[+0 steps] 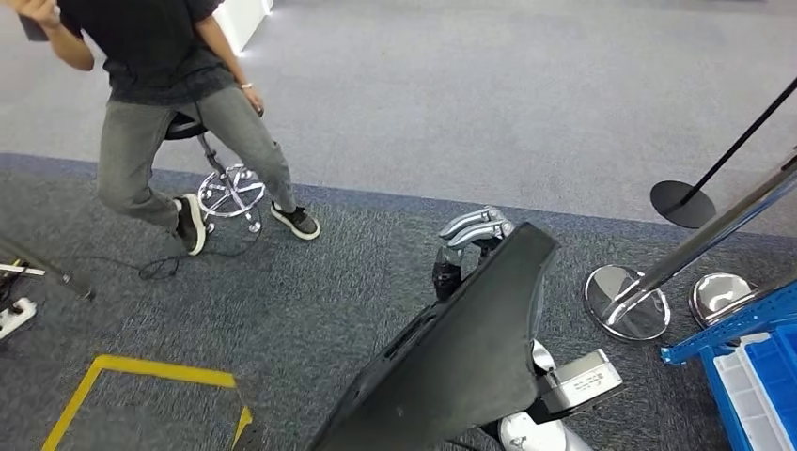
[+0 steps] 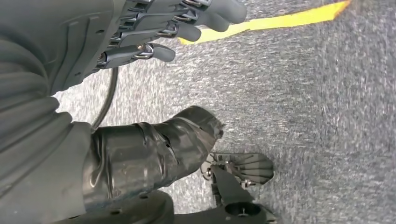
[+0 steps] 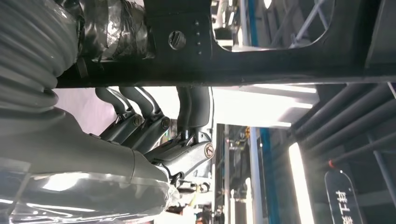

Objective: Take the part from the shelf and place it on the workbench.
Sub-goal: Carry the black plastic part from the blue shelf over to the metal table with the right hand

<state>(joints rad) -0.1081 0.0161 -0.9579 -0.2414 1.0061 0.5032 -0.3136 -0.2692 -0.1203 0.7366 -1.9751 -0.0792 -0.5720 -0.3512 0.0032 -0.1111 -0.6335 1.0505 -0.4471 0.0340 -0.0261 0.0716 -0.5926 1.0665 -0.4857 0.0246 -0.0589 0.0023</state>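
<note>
- Low in the head view, the right robot hand (image 1: pixel 473 246) has its fingers curled over the upper edge of the part (image 1: pixel 451 362), a long dark panel held edge-on and tilted above the grey carpet (image 1: pixel 310 301); the right wrist view shows those fingers (image 3: pixel 154 126) hooked round the panel's rim
- the left robot hand (image 2: pixel 154 37) hangs over the carpet near a yellow floor line (image 2: pixel 280 21), fingers open and holding nothing
- no table is visible, so the carry looks unfinished
- risk, as a judgement: the grip sits at one end of a long panel, so its weight could lever it out of the fingers during a turn; the free end could strike the chrome stanchion base (image 1: pixel 627 301) or the blue bin (image 1: pixel 766 376) close by
- a person (image 1: pixel 160 103) on a stool (image 1: pixel 228 188) sits well apart, ahead
- a small label on the wrist block (image 1: pixel 587 381) is too small to read; white characters on a dark sign (image 3: pixel 343 196) are only partly visible and illegible
</note>
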